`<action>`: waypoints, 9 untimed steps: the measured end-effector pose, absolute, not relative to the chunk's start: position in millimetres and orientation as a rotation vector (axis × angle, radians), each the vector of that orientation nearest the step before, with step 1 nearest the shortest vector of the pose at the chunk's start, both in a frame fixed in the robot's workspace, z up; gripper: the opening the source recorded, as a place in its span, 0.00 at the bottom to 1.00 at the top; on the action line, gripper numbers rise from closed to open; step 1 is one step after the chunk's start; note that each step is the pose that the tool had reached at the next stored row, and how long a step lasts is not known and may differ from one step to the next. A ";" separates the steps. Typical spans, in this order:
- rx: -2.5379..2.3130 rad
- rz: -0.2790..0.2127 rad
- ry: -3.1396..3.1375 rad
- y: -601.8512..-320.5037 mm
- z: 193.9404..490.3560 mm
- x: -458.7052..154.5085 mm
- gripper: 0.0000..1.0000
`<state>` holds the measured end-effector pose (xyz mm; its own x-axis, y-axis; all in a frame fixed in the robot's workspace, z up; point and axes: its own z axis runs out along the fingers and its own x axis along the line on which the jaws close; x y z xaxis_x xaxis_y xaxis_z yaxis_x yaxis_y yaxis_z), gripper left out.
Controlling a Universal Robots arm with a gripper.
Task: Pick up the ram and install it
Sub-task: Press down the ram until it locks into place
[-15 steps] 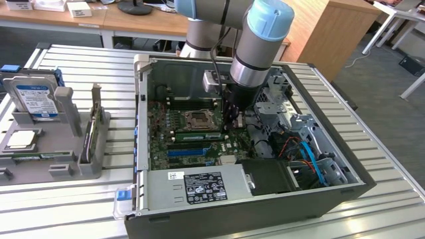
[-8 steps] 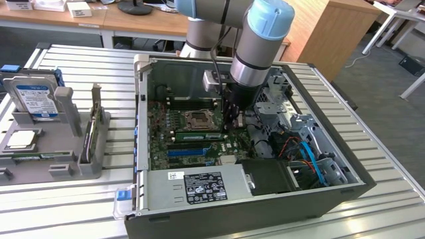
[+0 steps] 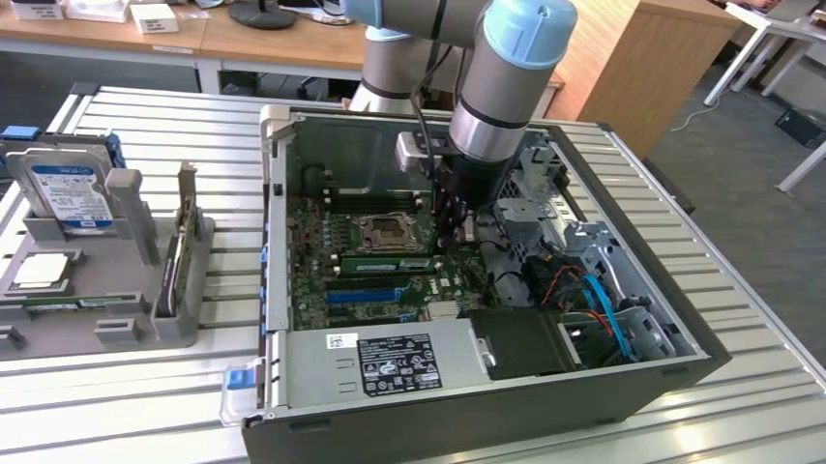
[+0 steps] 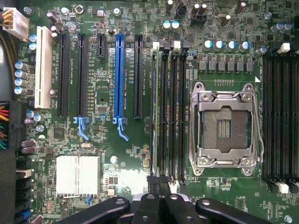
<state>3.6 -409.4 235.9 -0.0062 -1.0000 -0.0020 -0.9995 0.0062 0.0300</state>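
The ram is shown seated edge-on in the memory slot farthest from the CPU socket. The gripper, clenched and empty, is positioned above the stick's end; installation is judged nearly complete.

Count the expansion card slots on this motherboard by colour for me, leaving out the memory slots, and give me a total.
White long plastic slot: 1
Blue long plastic slot: 1
Black long plastic slots: 3
Black short plastic slot: 1
Total: 6
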 end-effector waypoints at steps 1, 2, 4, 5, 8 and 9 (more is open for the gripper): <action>2.200 -0.035 -2.214 -409.4 235.9 3.6 0.11; 2.200 -0.035 -2.214 -409.4 235.9 3.6 0.11; 2.200 -0.036 -2.214 -409.4 235.9 3.6 0.11; 2.200 -0.035 -2.214 -409.4 235.9 3.6 0.11; 2.200 -0.036 -2.214 -409.4 235.9 3.6 0.11; 2.200 -0.035 -2.214 -409.4 235.9 3.6 0.11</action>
